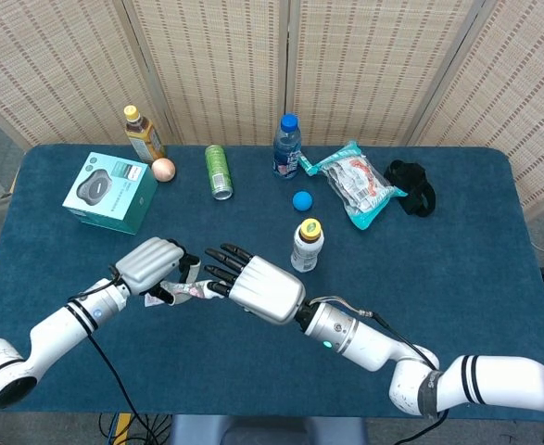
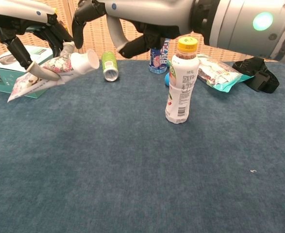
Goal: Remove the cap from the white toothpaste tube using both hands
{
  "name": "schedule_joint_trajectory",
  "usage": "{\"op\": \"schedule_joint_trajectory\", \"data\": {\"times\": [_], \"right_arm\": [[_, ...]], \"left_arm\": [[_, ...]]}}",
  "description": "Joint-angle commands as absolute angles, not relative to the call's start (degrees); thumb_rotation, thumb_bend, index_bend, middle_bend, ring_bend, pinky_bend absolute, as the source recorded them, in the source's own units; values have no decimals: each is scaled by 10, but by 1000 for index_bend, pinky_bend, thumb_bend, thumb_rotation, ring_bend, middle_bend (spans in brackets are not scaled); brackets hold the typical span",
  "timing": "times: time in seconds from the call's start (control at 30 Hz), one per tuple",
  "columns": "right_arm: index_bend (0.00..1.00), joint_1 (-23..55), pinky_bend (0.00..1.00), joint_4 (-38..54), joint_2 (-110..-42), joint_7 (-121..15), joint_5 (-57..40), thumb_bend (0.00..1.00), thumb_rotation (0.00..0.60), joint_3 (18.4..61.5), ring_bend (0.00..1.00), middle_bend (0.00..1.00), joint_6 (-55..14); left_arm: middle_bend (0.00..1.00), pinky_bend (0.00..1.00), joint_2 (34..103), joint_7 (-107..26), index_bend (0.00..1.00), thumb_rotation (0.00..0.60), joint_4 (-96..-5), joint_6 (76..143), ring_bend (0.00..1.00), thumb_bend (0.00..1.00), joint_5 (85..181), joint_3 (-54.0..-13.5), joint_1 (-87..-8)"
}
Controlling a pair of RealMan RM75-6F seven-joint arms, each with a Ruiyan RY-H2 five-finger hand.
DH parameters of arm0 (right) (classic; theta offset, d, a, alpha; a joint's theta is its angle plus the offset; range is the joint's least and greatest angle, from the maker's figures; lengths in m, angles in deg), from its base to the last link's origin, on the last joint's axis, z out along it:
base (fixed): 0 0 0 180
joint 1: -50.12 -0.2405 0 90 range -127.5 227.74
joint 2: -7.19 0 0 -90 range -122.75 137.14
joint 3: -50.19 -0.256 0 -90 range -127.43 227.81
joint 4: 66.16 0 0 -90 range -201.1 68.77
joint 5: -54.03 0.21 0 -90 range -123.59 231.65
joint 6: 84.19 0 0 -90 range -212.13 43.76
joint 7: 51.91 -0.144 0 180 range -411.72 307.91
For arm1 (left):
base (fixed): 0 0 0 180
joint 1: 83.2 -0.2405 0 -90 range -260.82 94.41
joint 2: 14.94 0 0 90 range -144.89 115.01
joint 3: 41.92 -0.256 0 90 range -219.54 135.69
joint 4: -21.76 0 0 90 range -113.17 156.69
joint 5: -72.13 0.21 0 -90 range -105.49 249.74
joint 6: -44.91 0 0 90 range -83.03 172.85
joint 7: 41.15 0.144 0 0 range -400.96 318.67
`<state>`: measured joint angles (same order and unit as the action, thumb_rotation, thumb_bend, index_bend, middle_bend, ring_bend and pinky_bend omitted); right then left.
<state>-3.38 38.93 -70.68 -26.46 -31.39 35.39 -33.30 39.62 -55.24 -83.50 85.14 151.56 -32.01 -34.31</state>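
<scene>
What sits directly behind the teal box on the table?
Behind the teal box stand a yellow-capped tea bottle and a small peach-coloured ball. In the chest view the left hand covers them.

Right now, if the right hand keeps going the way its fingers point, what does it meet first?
Most likely the white cap of the toothpaste tube held by the left hand; the right hand looks just short of it.

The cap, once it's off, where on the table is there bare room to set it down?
The near blue cloth in front of both robot hands is bare, as is the right side below the snack bag and black strap. The back edge is crowded: teal box, green can, bottles, blue ball.
</scene>
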Motion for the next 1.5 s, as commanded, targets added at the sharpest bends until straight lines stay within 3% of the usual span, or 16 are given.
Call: {"op": "schedule_joint_trajectory", "data": {"times": [0.03, 0.57, 1.5], "right_arm": [[334, -37, 143, 388, -709, -263, -310, 999, 558, 356, 34, 215, -334], [343, -50, 142, 387, -709, -237, -283, 999, 556, 369, 34, 215, -339], [343, -53, 143, 384, -697, -228, -263, 1000, 557, 385, 34, 214, -328]], "left_arm": [[678, 326, 397, -552, 584, 600, -835, 850, 462, 395, 1515, -320, -341], [682, 331, 392, -561, 588, 600, -835, 846, 463, 395, 1516, -324, -340], [757, 346, 398, -616, 681, 600, -807, 866, 516, 405, 1561, -334, -345]]}}
